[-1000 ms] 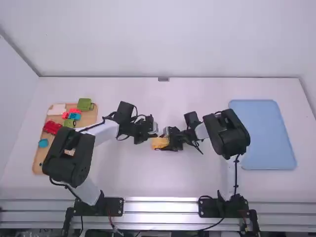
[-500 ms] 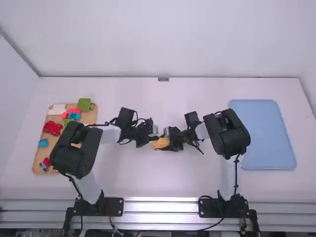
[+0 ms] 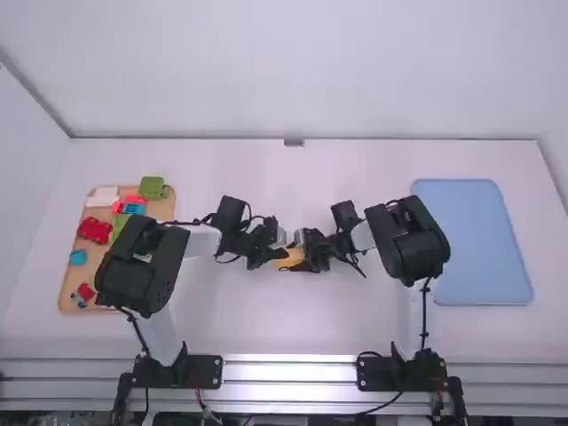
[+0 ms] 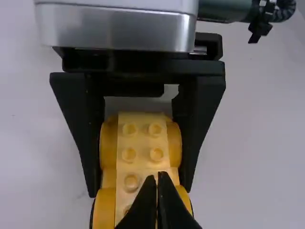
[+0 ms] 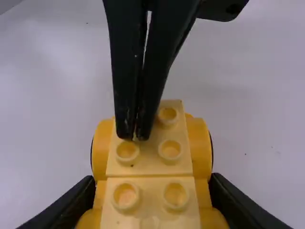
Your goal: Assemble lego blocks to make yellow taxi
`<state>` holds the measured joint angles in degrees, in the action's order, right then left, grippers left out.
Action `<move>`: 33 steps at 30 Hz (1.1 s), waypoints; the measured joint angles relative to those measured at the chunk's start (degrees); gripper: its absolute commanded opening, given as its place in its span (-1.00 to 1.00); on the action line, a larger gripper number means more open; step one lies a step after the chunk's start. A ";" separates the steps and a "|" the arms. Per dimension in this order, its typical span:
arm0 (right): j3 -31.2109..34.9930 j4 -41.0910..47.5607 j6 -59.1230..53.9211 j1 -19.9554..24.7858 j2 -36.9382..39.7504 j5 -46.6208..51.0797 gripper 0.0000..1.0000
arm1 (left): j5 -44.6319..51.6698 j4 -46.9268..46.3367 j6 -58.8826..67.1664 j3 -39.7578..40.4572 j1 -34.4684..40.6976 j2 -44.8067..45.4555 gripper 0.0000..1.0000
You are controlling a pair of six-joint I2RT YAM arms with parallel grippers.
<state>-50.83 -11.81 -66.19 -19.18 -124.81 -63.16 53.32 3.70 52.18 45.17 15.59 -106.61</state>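
Probably still in the joining stage: yellow taxi base (image 3: 289, 258) at centre frame on the desk (image 3: 293, 324), gripped along both sides by the right end effector (image 5: 152, 180). Left end effector (image 5: 134, 136) closed, fingertips over the studs (image 5: 170, 149). Next, press square, check seating, then choose another part from the tan tray (image 3: 67, 300), frame left.
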 measured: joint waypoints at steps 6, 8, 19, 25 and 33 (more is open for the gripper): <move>0.00 0.00 -0.02 0.13 0.02 0.02 -0.11 | 0.42 0.15 -0.70 0.59 0.04 -1.09 -0.96; 0.00 0.00 0.00 0.50 0.02 0.00 -0.11 | 1.01 0.48 -1.81 1.14 0.04 -2.01 -0.96; 0.02 -0.11 0.07 0.87 0.00 0.07 -0.11 | 1.68 -2.19 -3.10 3.63 -0.13 -3.10 -0.96; 0.00 -2.62 1.42 0.44 0.00 0.94 -0.10 | -3.85 -15.50 1.55 9.27 -0.68 -1.09 -0.96; 0.00 -5.68 1.79 1.73 0.02 2.43 -0.10 | -7.56 -23.02 8.48 14.32 -5.90 9.46 -0.76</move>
<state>-50.83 -17.50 -64.40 -17.45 -124.79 -60.73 45.76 -19.31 60.66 59.48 9.69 -97.14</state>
